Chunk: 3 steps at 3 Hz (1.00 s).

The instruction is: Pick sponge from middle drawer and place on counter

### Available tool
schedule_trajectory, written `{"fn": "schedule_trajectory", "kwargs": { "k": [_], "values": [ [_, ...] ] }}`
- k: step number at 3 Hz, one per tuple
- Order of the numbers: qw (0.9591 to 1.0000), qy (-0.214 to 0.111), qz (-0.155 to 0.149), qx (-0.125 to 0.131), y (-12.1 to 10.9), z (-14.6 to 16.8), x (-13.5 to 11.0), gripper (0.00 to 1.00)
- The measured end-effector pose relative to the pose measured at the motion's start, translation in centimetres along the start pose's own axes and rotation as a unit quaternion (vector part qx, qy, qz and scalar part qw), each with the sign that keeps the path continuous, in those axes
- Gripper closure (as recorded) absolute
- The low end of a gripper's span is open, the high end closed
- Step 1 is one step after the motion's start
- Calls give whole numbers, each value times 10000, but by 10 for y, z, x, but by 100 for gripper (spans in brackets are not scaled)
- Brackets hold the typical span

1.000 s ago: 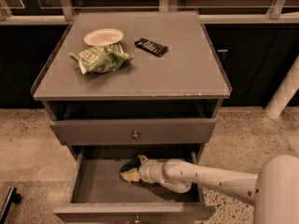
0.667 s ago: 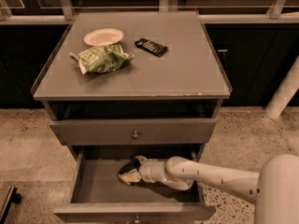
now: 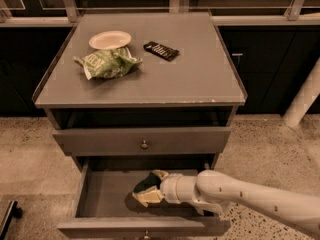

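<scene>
The middle drawer [image 3: 102,199] is pulled open below the cabinet. My gripper [image 3: 150,186] reaches into it from the right on the white arm. Its pale fingers [image 3: 145,198] sit either side of the sponge [image 3: 146,183], a small dark green piece, and hold it well clear of the drawer floor. The sponge's yellow layer is visible. The counter [image 3: 195,76] is the grey cabinet top above, with pale chips along its front edge.
On the counter lie a green-and-white snack bag [image 3: 107,64], a white plate [image 3: 110,39] and a dark flat packet [image 3: 161,50]. A shut drawer front with a round knob [image 3: 144,144] sits above the open drawer. A white post [image 3: 305,96] stands at the right.
The gripper with the sponge has shifted up, slightly right and toward the front of the drawer. Nothing on the counter has moved.
</scene>
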State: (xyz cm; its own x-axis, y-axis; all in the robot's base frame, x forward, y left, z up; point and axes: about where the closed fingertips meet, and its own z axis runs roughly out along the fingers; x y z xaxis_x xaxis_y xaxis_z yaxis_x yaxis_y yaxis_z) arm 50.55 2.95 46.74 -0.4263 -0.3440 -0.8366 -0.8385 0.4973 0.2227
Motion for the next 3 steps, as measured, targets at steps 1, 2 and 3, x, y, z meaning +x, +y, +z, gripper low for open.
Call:
{"fn": "schedule_trajectory", "kwargs": {
  "k": [1,2,3],
  "values": [
    [9982,29,47,596,31,-59,-20,100],
    [9966,129,-274,762,79,-101,-30,100],
    [9958,131,-328,841,81,-109,-33,100]
  ]
}}
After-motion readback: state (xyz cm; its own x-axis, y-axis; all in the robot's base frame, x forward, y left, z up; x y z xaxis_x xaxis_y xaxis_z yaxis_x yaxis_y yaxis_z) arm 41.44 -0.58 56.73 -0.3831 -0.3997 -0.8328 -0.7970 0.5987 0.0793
